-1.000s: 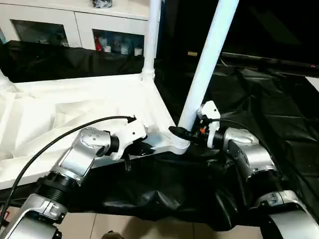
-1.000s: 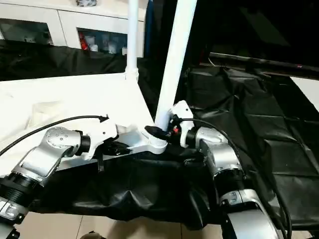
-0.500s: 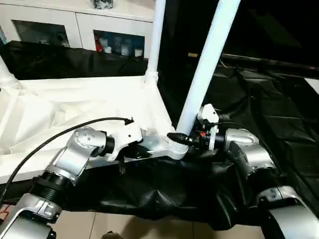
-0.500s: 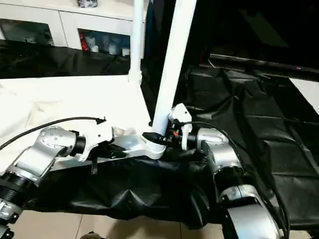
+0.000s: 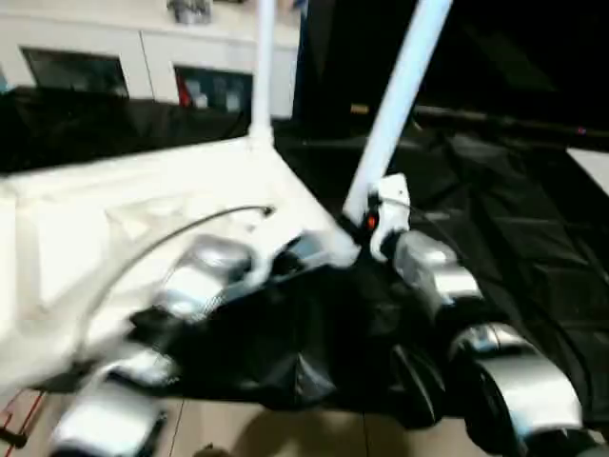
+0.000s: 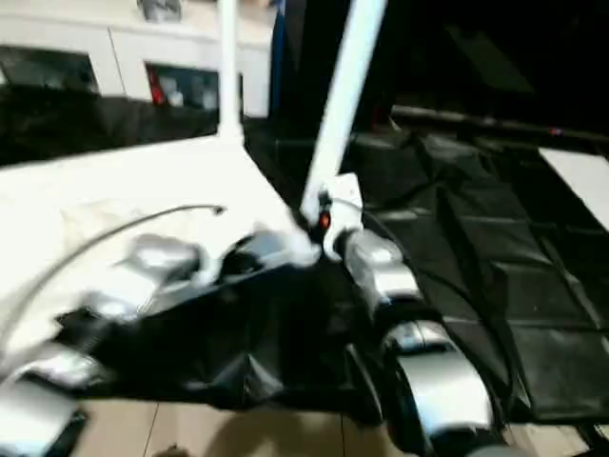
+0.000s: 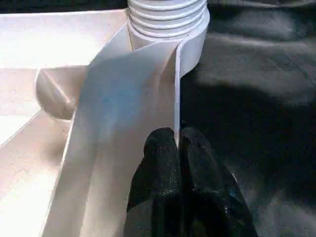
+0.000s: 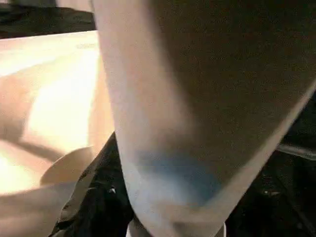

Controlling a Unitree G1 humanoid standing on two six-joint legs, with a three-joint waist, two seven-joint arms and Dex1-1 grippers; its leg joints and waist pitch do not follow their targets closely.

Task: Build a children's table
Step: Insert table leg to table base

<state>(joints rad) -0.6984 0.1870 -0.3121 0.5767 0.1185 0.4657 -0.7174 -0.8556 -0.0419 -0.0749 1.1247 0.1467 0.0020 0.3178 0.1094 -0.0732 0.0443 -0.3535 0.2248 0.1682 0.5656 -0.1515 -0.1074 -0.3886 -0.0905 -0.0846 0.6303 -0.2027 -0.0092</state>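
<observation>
Left gripper (image 7: pixel 177 148) pinched shut on thin edge rib of the table top (image 5: pixel 114 205), just below the threaded corner socket (image 7: pixel 167 17). Top lying underside-up on black cloth (image 5: pixel 495 200), stretching away from that gripper toward the robot's left. Far leg (image 5: pixel 262 67) standing upright in its socket at the corner beyond the gripper.

Near leg (image 5: pixel 398 95) rising at a lean from the socket right ahead of the left fingertips. Right gripper (image 5: pixel 366 221) at the base of that leg, fingers half spread; head views smeared, so cannot tell whether clamped on the leg or just beside it. In right wrist view, leg fills the space directly ahead of the gripper, very close.

Judged step: seating or tightening the near leg while the left side anchors the top.

- Keep the pinch on the rib firm and low, close to the socket, to stop the top twisting.
- Straighten the leg before turning; leaning start risks cross-threading.
- Grip leg near base, turn in short bites, re-grip without letting it tip.
- Watch cloth bunching under the corner, could lift the socket off level.
</observation>
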